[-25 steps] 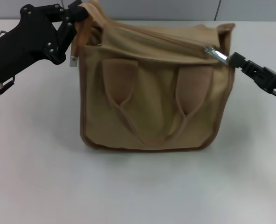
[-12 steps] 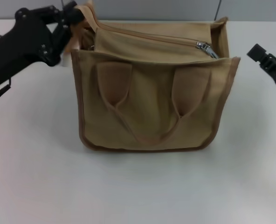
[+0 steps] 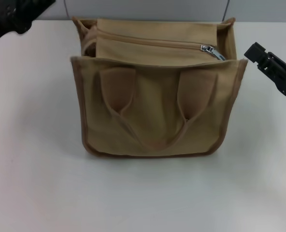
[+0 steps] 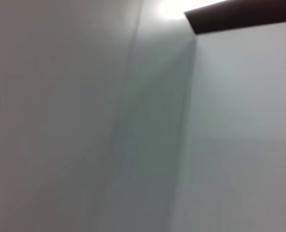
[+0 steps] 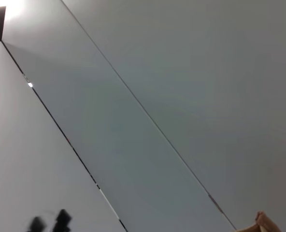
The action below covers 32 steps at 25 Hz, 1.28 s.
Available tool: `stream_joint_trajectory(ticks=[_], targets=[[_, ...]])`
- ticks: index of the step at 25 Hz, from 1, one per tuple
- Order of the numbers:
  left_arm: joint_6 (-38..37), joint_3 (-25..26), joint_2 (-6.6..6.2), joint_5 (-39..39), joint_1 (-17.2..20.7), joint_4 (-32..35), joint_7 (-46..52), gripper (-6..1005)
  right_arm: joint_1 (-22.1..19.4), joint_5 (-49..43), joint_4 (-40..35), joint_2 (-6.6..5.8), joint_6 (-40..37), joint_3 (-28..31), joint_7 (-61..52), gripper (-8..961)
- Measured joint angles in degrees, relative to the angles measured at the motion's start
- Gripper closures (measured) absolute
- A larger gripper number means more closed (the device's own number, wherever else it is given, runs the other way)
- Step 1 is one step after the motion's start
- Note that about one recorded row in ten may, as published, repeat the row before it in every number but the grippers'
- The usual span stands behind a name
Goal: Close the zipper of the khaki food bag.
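The khaki food bag (image 3: pixel 155 111) stands upright mid-table, with its looped handle facing me. The zipper (image 3: pixel 152 42) runs across the top panel and its teeth look joined along the length that shows. The silver pull tab (image 3: pixel 211 50) lies at the zipper's right end. My right gripper (image 3: pixel 255 51) hovers just right of the bag's top right corner. It is open, empty and clear of the bag. My left gripper (image 3: pixel 17 12) is up at the far left corner of the head view, away from the bag and mostly cut off. A small tan corner of the bag (image 5: pixel 263 223) shows in the right wrist view.
The white table (image 3: pixel 143 193) spreads around the bag on all sides. A grey wall (image 3: pixel 148 8) runs along the table's back edge. Both wrist views show mostly blank grey wall panels (image 4: pixel 133 121).
My right gripper let go of the pull tab and drew back to the right. My left gripper released the bag's left corner and withdrew up and to the left. The bag settled upright.
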State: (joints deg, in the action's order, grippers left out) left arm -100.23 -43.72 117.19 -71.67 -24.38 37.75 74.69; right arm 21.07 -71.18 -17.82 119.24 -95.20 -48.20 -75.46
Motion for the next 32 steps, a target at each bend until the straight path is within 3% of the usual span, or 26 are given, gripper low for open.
stream_joint_trajectory(ticks=[7,8,9,11,13,15,19,20,24,28,30,32], targets=[[-13.5,-0.4,-2.27,-7.8,2.0,9.0,6.0,391,0.0,-0.2,0.1,0.03,-1.2,-0.1,2.6,575],[-14.2,-1.4,-2.37,-8.2,3.1,10.4,6.4,366,0.0,-0.2,0.1,0.03,-1.9,-0.1,3.8,573],[-14.7,-5.2,-2.41,-8.8,6.7,13.4,5.9,341,-0.2,-0.3,0.1,0.03,-2.6,-0.1,5.0,566],[-14.7,-8.0,-2.31,-9.5,8.9,13.8,3.5,291,-0.4,-0.3,0.1,0.03,-4.2,0.1,7.8,552],[-14.7,-9.7,-2.07,-10.5,10.3,12.5,0.6,241,-0.7,-0.3,0.0,0.02,-5.4,0.3,10.0,538],[-14.4,-10.3,-1.03,-14.1,11.1,7.6,-4.6,240,-0.9,-0.3,-0.3,-0.1,-6.4,0.1,12.7,523],[-11.9,-8.8,0.2,-18.0,11.2,2.6,-8.2,237,-1.3,-0.3,-0.1,-0.09,-6.0,0.6,14.7,495],[-9.6,-6.4,0.52,-19.2,11.2,-1.2,-9.4,237,-1.7,-0.2,0.0,-0.03,-5.4,1.4,16.5,464],[-8.8,-4.8,0.59,-20.3,11.4,-5.3,-12.9,236,-2.2,-0.7,-0.1,-0.02,-5.9,1.4,20.2,342],[-9.3,-7.3,1.04,-21.4,12.0,-5.3,-15.1,239,-1.6,-8.3,-2.8,-0.4,-7.2,-1.2,21.8,313],[-9.3,-9.6,1.19,-23.0,11.5,-5.3,-16.9,240,0.5,-17.3,-5.0,-0.79,-7.5,-3.0,17.4,315],[-9.3,-10.2,1.26,-23.6,11.3,-5.5,-18.1,242,1.0,-19.0,-5.0,-0.72,-7.7,-3.1,17.0,306]])
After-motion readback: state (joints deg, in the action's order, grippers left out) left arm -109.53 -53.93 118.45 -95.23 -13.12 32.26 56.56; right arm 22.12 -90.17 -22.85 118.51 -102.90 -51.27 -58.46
